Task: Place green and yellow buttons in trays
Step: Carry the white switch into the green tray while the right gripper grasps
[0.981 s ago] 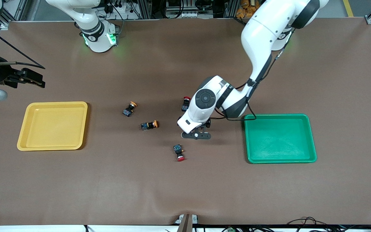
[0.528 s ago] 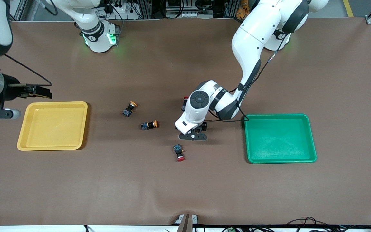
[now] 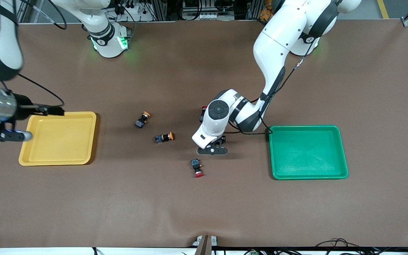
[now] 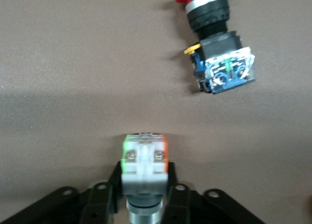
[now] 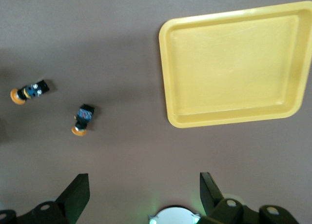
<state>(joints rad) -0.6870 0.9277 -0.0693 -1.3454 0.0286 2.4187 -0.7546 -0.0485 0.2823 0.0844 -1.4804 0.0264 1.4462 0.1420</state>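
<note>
My left gripper (image 3: 212,150) (image 4: 145,171) is shut on a pale grey-white button (image 4: 145,158) with green and orange side strips, low at the table's middle; in the front view the hand hides this button. Two black-and-blue buttons with yellow-orange caps (image 3: 142,119) (image 3: 164,137) lie toward the right arm's end, also in the right wrist view (image 5: 83,119) (image 5: 29,92). The yellow tray (image 3: 58,138) (image 5: 229,68) and the green tray (image 3: 308,152) hold nothing. My right gripper (image 3: 53,111) (image 5: 144,192) hangs open in the air by the yellow tray's edge.
Two red-capped black-and-blue switches lie near the left hand: one (image 3: 197,167) (image 4: 219,53) nearer the front camera, one (image 3: 203,114) partly hidden by the left wrist. Part of a third, idle arm shows between the right fingers.
The left gripper has closed on the grey-white button after moving down toward the table. The right arm has swung lower in the front view, up to the yellow tray's edge.
</note>
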